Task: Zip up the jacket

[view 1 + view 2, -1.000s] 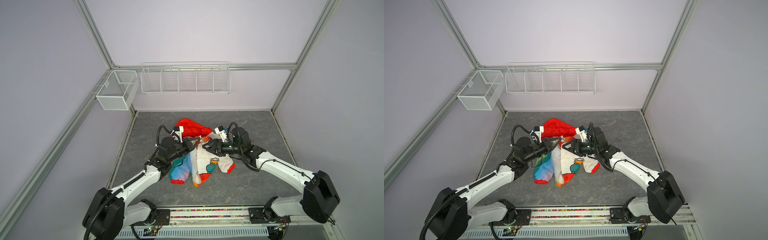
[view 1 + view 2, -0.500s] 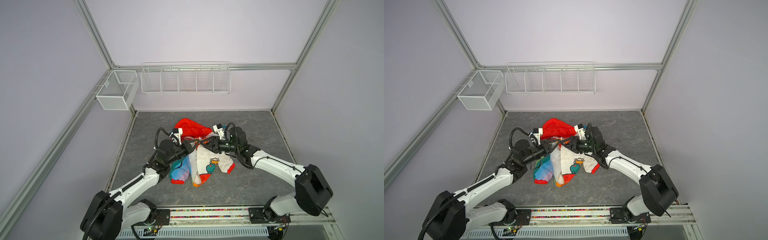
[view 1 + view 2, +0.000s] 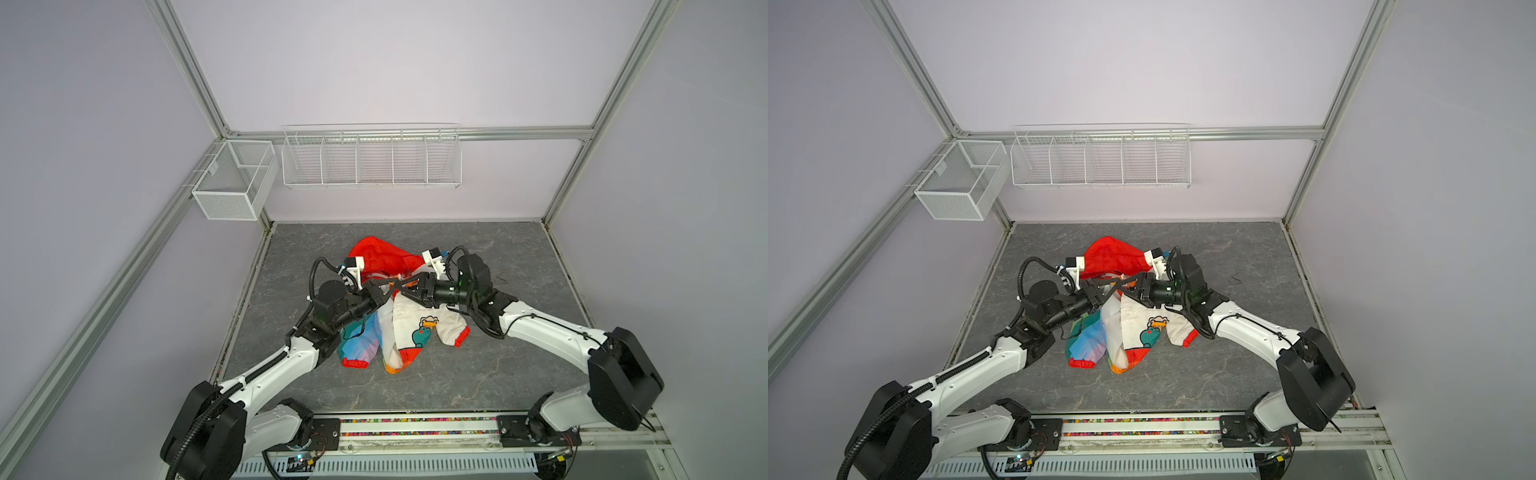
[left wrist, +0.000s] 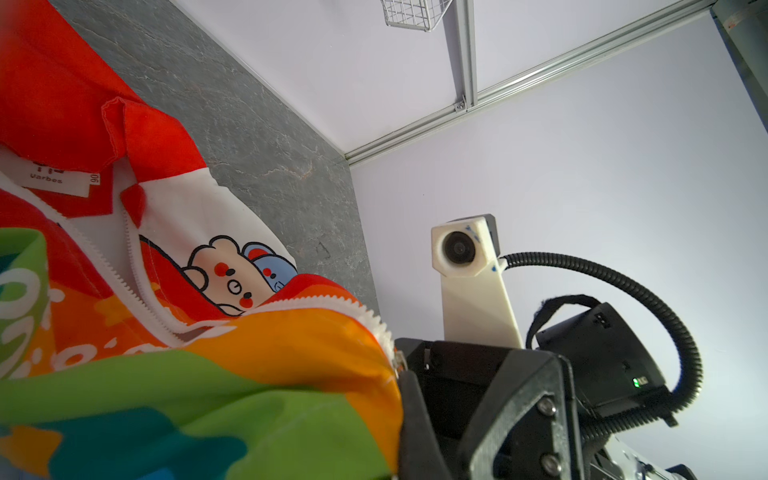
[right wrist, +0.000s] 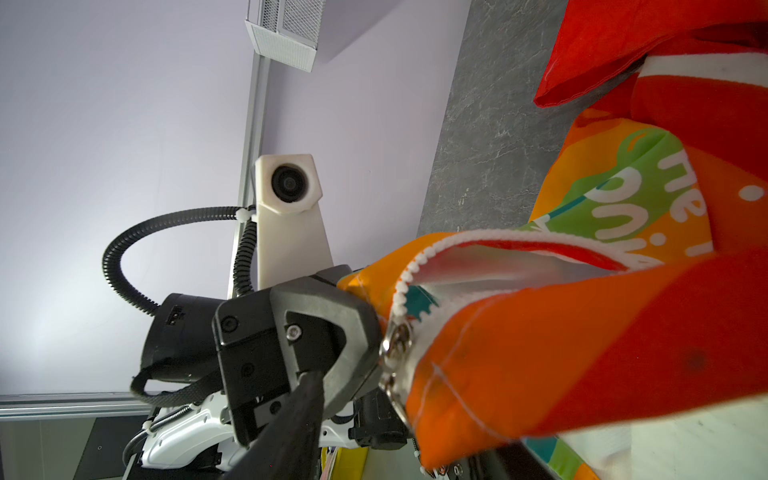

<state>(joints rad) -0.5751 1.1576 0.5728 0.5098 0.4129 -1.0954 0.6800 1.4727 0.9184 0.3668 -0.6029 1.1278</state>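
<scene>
The jacket (image 3: pixel 409 328) (image 3: pixel 1133 332) lies crumpled mid-table, red hood (image 3: pixel 382 257) at the back, rainbow outside and white cartoon lining showing. Its middle is lifted. My left gripper (image 3: pixel 390 291) (image 3: pixel 1111 291) is shut on the orange zipper edge, its grey fingers (image 5: pixel 357 316) right beside the metal slider (image 5: pixel 392 349). My right gripper (image 3: pixel 398 289) (image 3: pixel 1119 291) faces it tip to tip and their fingers cross. Its jaws stand apart around the orange fold: one dark finger (image 5: pixel 291 432) is clear of the cloth, the other hidden beneath. White zipper teeth (image 4: pixel 124 282) (image 5: pixel 478 239) run unjoined.
A white mesh basket (image 3: pixel 232 183) hangs on the left wall and a wire rack (image 3: pixel 372 158) on the back wall. The grey stone-look table (image 3: pixel 498 257) is walled on three sides. The arms' mounting rail (image 3: pixel 415 428) runs along the front edge.
My right gripper has moved left until its fingers cross the left gripper's at the lifted zipper edge. The left gripper has stayed shut on the jacket, hardly moving.
</scene>
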